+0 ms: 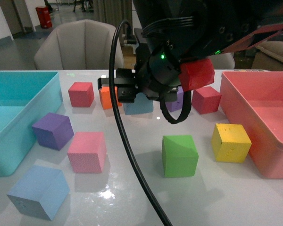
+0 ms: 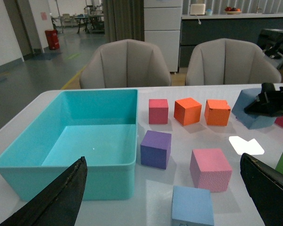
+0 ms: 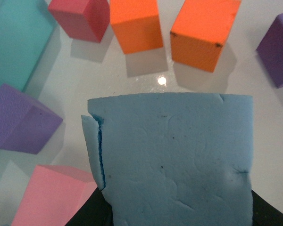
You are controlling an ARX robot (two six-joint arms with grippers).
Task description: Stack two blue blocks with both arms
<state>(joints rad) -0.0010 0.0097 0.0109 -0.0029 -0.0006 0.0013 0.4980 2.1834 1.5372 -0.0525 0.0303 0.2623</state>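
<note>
One light-blue block (image 1: 39,191) lies on the white table at the near left; in the left wrist view it (image 2: 192,205) sits low between my left gripper's (image 2: 162,159) wide-open black fingers (image 2: 56,197), clear of both. My right gripper (image 1: 125,92) is shut on the other blue block (image 1: 139,104) and holds it above the table's far middle, beside the orange cubes. That block fills the right wrist view (image 3: 174,160), with a torn edge. It also shows tilted in the left wrist view (image 2: 252,110). The left arm is out of the front view.
A teal bin (image 1: 19,94) stands at the left and a pink bin (image 1: 236,94) at the right. Purple (image 1: 53,130), pink (image 1: 87,151), green (image 1: 179,155), yellow (image 1: 231,142), red (image 1: 81,94) and orange (image 2: 187,110) cubes are scattered on the table. A black cable (image 1: 132,155) crosses the middle.
</note>
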